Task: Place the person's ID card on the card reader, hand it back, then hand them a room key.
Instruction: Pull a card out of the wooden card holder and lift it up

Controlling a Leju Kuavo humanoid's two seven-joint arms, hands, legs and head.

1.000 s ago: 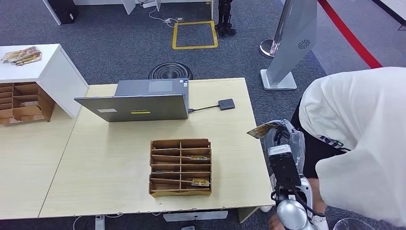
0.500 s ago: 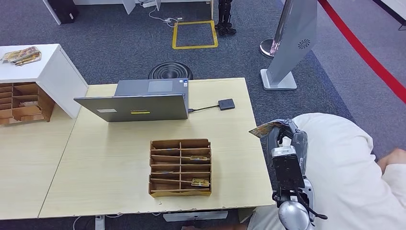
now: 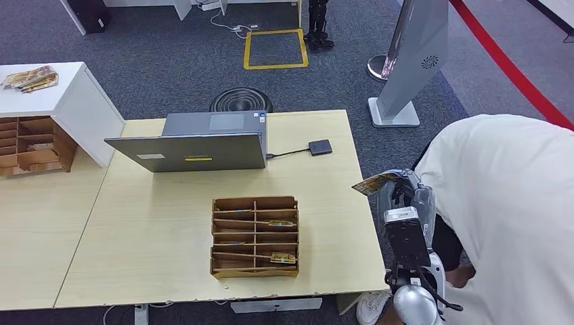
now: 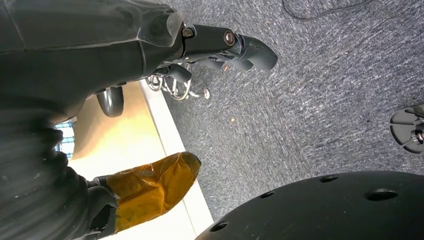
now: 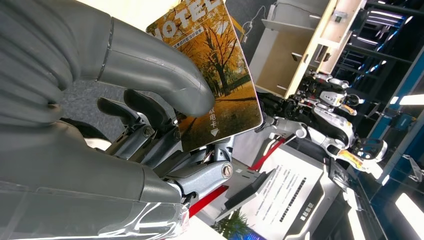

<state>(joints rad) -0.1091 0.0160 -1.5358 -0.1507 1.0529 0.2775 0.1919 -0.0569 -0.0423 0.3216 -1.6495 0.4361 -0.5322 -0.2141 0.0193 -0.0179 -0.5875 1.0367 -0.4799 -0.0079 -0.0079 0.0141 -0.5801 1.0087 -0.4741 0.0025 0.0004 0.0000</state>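
Note:
My right hand (image 3: 405,196) is raised just off the table's right edge and pinches a room key card (image 3: 371,183), which sticks out toward the table. In the right wrist view the card (image 5: 227,75) shows an autumn tree and "HOTEL" lettering, with the thumb (image 5: 160,75) pressed on its face. A person (image 3: 508,203) in a white top bends low right beside that hand. The small dark card reader (image 3: 321,147) lies on the table, cabled to the laptop (image 3: 196,145). My left hand (image 4: 100,60) hangs beside the table edge over the carpet, fingers apart, holding nothing.
A wooden slotted organizer (image 3: 254,200) with several cards stands mid-table (image 3: 156,223). A white cabinet (image 3: 68,101) and another organizer (image 3: 30,152) sit at the left. A grey kiosk stand (image 3: 413,61) rises behind the table's far right corner.
The person crouched lower beside my right arm, then rose again into a bend. My right hand with the card has hardly moved.

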